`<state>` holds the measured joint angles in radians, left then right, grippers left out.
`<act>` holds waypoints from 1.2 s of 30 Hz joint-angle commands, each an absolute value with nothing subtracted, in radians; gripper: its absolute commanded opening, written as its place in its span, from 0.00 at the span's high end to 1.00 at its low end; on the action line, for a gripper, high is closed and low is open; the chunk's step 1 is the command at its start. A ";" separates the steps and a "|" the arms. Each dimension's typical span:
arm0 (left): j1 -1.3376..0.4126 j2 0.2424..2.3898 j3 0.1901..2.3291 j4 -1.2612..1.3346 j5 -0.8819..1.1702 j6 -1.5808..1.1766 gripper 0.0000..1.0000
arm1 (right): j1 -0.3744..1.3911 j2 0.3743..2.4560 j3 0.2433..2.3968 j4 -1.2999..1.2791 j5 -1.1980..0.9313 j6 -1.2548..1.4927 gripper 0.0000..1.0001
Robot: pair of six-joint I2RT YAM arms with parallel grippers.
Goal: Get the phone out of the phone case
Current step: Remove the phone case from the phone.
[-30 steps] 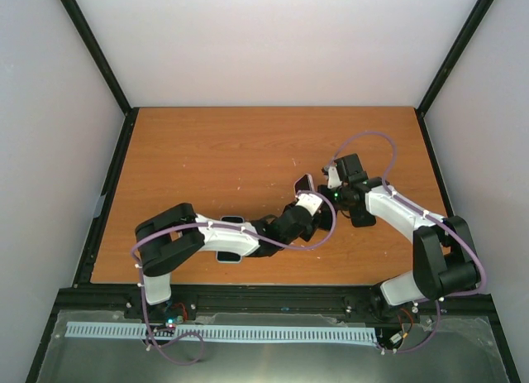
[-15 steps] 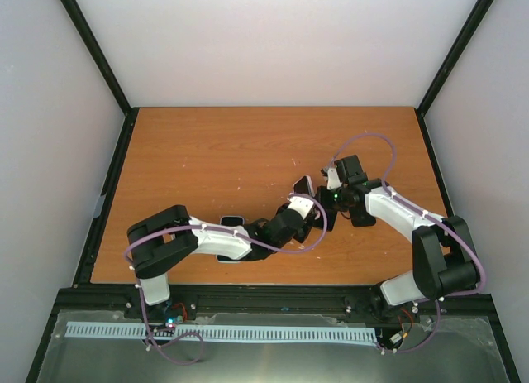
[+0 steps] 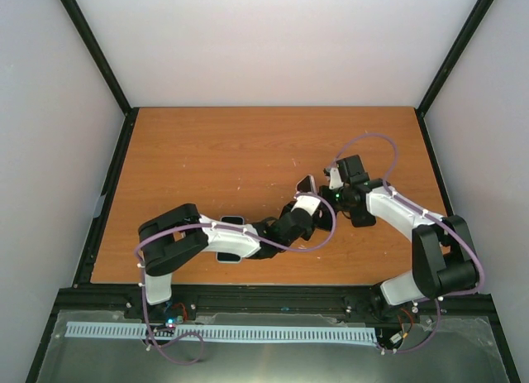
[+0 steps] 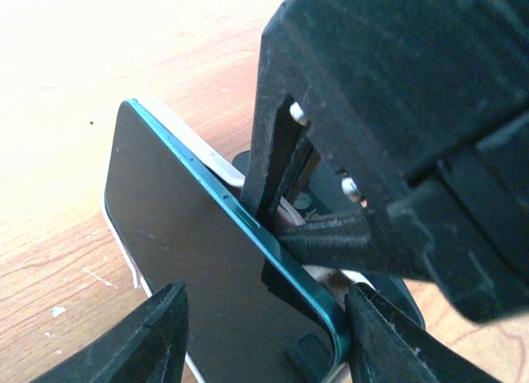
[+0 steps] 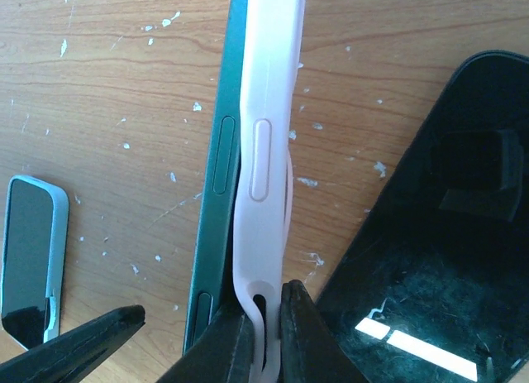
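Wooden table (image 3: 207,151): phone (image 4: 190,259) within left pincer (image 4: 264,342)

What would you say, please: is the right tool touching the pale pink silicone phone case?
Touching; the right wrist view shows the right tool pinching that case.

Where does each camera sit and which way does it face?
Top external: above, behind the bases, looking down at the table; both arms show.
Left wrist: on left arm, facing the phone; left gripper flanks it.
Right wrist: on right arm, looking along the phone case edge; right gripper pinches it.
Both wrist views share the phone's teal edge.
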<state>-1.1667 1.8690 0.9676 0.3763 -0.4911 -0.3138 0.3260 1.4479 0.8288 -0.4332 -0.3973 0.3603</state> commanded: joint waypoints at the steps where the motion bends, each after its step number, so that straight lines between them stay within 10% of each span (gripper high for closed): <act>1: -1.164 1.896 1.008 0.359 -0.599 -0.275 0.48 | 0.329 1.461 0.838 -0.437 -0.471 0.365 0.97; 17: -1.163 1.950 0.979 0.290 -0.757 -0.219 0.43 | 0.313 1.458 0.827 -0.431 -0.608 0.396 0.97; 36: -1.163 1.868 0.948 0.360 -0.813 -0.083 0.83 | 0.300 1.493 0.824 -0.434 -0.624 0.367 0.97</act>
